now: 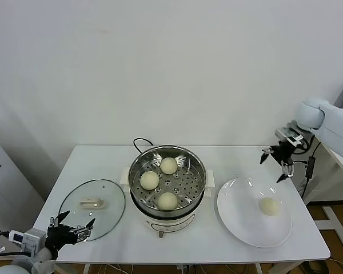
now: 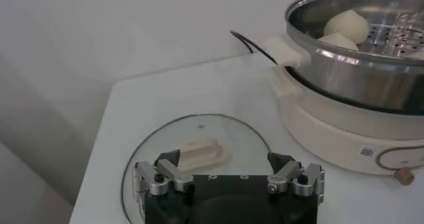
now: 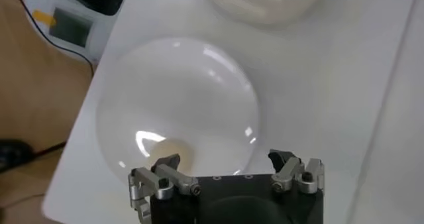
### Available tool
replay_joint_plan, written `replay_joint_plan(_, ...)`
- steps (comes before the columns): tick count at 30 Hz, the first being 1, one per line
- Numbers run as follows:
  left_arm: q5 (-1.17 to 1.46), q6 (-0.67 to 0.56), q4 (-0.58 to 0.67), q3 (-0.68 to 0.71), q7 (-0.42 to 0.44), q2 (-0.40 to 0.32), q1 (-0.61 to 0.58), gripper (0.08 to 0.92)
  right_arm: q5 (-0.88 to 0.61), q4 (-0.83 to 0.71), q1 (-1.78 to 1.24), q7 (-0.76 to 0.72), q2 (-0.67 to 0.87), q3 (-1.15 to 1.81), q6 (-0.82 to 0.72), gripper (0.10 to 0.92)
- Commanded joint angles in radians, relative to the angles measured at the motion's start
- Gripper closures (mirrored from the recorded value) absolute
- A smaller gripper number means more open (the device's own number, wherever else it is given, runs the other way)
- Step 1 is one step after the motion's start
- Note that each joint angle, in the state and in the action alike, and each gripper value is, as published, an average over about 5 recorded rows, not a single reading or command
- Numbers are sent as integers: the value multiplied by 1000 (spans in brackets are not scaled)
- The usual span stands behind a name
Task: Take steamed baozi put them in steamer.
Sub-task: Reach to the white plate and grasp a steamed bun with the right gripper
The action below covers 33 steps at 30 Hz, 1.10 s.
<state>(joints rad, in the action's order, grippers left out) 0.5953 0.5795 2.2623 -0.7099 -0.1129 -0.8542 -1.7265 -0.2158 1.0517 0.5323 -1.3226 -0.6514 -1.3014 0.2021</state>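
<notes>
Baozi (image 1: 268,206) on plate (image 1: 240,222) clear in head view, half-hidden behind wide-open right end effector (image 3: 225,172) in wrist cam

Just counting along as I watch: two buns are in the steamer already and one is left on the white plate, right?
Not quite. The head view shows three baozi in the steamer, not two. One baozi is indeed left on the white plate.

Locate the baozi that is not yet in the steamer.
In the head view, the last baozi lies on the white plate on the table's right side, right of the steamer.
</notes>
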Motion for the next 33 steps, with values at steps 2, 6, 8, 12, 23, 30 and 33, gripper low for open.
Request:
replay_joint_plan(2, -1, 2, 1, 2, 0, 1, 3, 177, 67, -25, -201, 54, 73, 94, -48, 203)
replay_joint_plan(6, -1, 4, 5, 5, 1, 1, 4, 177, 100, -44, -298, 85, 60, 180, -48, 203)
replay_joint_plan(8, -1, 5, 6, 5, 0, 1, 2, 177, 113, -53, -338, 100, 52, 222, -48, 203)
replay_joint_plan(12, -1, 5, 5, 5, 0, 2, 0, 177, 131, -71, -383, 124, 37, 275, -47, 203)
replay_joint_plan(23, -2, 8, 10, 5, -1, -1, -2, 177, 181, -108, -441, 140, 4, 331, -42, 203)
replay_joint_plan(30, -3, 11, 13, 6, -2, 0, -2, 177, 224, -126, -484, 142, -12, 373, -40, 203)
replay_joint_plan(33, -3, 12, 14, 6, -2, 0, -1, 177, 233, -129, -503, 143, -15, 390, -40, 203)
